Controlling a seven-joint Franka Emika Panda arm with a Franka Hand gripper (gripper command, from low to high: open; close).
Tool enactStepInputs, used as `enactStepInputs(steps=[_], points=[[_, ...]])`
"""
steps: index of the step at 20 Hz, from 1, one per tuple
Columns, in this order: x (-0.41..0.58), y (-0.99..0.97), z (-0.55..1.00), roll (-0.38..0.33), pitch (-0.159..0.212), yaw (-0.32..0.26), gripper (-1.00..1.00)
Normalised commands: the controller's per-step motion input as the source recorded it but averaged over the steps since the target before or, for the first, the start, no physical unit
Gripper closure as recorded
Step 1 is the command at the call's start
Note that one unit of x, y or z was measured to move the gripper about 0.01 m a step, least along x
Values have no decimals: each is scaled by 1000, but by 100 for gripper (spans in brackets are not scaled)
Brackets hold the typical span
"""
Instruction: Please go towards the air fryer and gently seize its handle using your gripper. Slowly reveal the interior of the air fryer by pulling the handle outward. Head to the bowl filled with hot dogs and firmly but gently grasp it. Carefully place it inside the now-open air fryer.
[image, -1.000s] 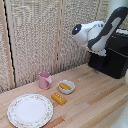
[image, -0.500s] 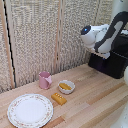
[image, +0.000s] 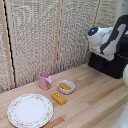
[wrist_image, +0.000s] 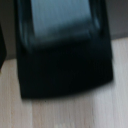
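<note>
**Closing on the fryer, grip not yet made**

While my arm hangs over the far end of the table toward the exterior view's right, my claw (image: 104, 50) sits right up against the air fryer (image: 111, 64), low near its front. I cannot tell whether my fingers are spread or pressed together: the exterior view hides them behind my own white housing, and the wrist view shows none of them, only the fryer's glossy dark top (wrist_image: 62, 50) filling the picture above bare wood.

I cannot pick out the handle in either view; black on black, it blurs into the drawer front. That is my first worry. If I clamp where I merely guess the bar to be, I could pinch the body of the fryer or slide off, and a pull would then shove or drag the whole box along the table instead of opening the drawer.

The bowl (image: 66, 87) with the hot dogs (image: 65, 86) waits near the middle of the table, well apart from me. A pink mug (image: 45, 80) stands near it, a yellow block (image: 59, 98) lies just beside it, and a big plate (image: 30, 110) sits by the near edge. Reaching in carelessly later, I could knock the block or the mug, or tip the bowl and spill.
</note>
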Motion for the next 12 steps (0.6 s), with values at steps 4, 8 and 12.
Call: enactStepInputs(steps=[4, 8, 12], points=[[30, -32, 0, 2, 3, 0, 100], [23, -2, 2, -8, -14, 0, 100], [3, -19, 101, 122, 97, 0, 100]])
